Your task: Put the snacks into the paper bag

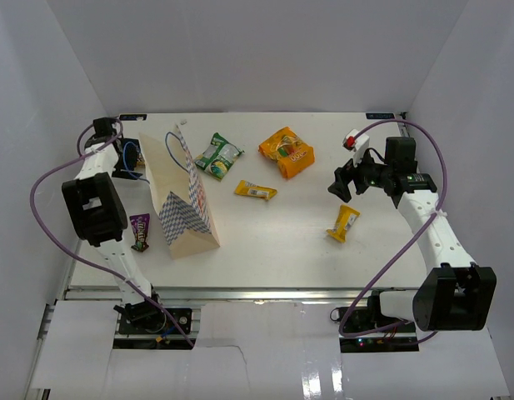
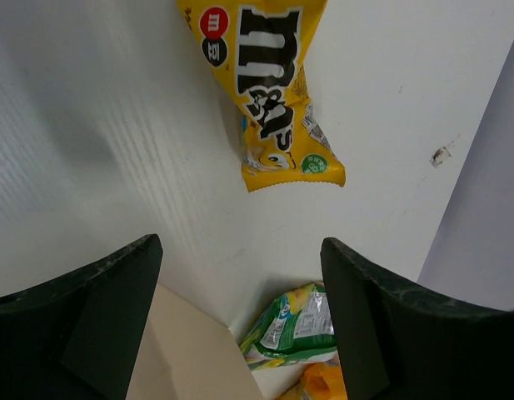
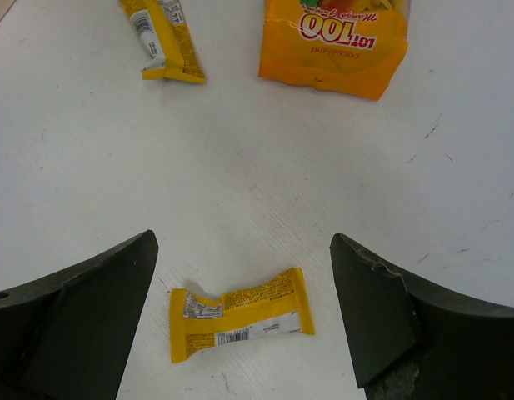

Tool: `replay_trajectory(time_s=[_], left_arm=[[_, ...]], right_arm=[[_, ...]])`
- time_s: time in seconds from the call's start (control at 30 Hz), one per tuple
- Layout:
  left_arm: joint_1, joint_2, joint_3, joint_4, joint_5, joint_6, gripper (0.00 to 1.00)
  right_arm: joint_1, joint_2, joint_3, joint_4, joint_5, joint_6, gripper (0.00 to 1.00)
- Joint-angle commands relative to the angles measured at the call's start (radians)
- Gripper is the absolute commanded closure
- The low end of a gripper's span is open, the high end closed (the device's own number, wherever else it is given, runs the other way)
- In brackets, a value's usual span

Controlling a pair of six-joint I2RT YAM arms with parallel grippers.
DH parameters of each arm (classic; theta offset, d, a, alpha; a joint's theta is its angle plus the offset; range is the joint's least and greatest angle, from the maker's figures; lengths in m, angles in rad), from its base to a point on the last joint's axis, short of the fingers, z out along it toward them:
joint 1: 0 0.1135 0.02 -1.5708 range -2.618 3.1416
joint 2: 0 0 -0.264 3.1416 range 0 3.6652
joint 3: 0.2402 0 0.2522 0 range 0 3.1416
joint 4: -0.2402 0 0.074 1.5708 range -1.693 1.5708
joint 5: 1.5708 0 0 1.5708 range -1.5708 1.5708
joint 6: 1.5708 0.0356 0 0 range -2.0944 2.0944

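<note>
Right claw [image 3: 242, 250] spread wide and empty, I hang over the small yellow wrapper [image 3: 240, 321] on the tabletop [image 1: 265, 242], well right of the paper bag [image 1: 186, 204], so next should be a drop and pinch.

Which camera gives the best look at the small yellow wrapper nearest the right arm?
The right wrist view: the yellow wrapper lies whole and close up, print visible. The top view shows it small; the left wrist view misses it.
</note>
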Motion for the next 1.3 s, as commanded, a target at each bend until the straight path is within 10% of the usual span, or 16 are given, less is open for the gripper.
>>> replay_trajectory(time_s=[0.0, 0.5, 0.8, 0.97, 1.27], left_arm=[[-0.042, -0.015, 0.045, -0.017, -0.155, -0.205, 0.13], [-0.050, 0.178, 0.192, -0.077, -0.232, -0.281, 0.16], [-0.045, 0.256, 0.252, -0.086, -0.221, -0.249, 0.33], [-0.036, 0.257, 0.237, -0.084, -0.195, -0.229, 0.68], [-0.036, 0.154, 0.351, -0.006, -0.210, 0.001, 0.76]], right_arm=[[-0.004, 0.009, 0.000, 0.039, 0.003, 0.010, 0.10], [-0.005, 0.018, 0.015, 0.032, 0.046, 0.010, 0.10], [-0.004, 0.012, 0.029, 0.010, 0.059, -0.002, 0.10], [-0.004, 0.009, 0.030, -0.001, 0.061, -0.002, 0.10], [-0.004, 0.034, 0.082, -0.008, 0.034, -0.002, 0.10]])
